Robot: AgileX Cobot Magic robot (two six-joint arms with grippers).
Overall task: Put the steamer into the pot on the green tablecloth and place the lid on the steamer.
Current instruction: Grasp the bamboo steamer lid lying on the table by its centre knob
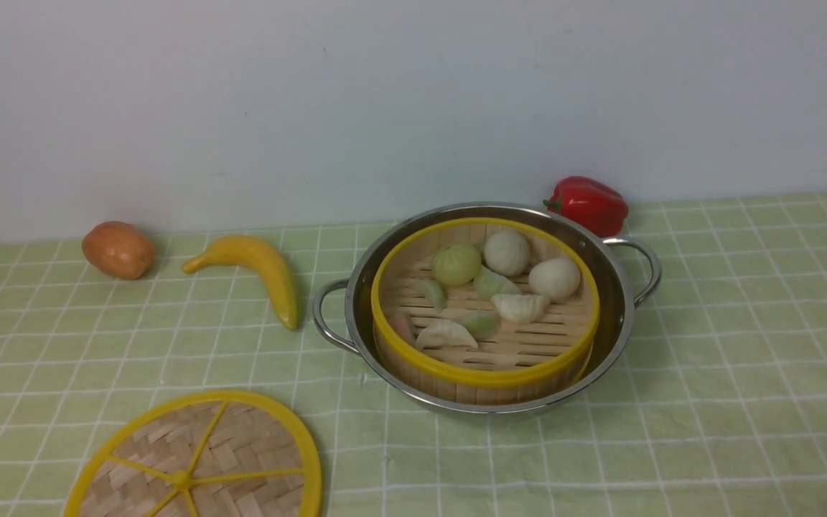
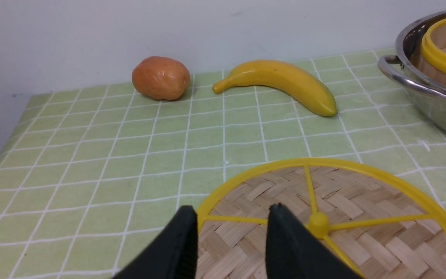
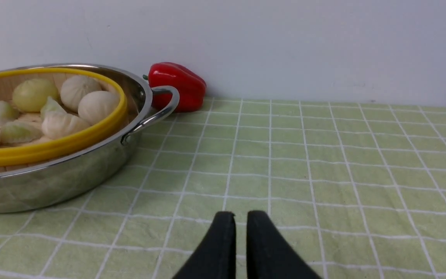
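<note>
Steamer (image 1: 485,309) sits in the pot (image 1: 611,309), mid green tablecloth (image 1: 744,359). Lid (image 1: 198,459) lies near left. Left gripper (image 2: 230,211), jaws parted, hovers higher than its rim: pinch squarely, lift level. Right gripper (image 3: 240,217) barely parted, empty.

- Beneath the left jaws, the lid (image 2: 362,217) runs off the picture's edge. Their dark tips cover part of its weave, but they do not touch it.
- Ahead of the left jaws and to their right, the pot (image 2: 432,100) and the steamer (image 2: 439,62) are cut by the frame.
- Ahead of the right jaws and to their left, both are cut again, and the pot's handle hides part of the red pepper (image 3: 176,83).
- Both pairs of jaws show only their tips.
</note>
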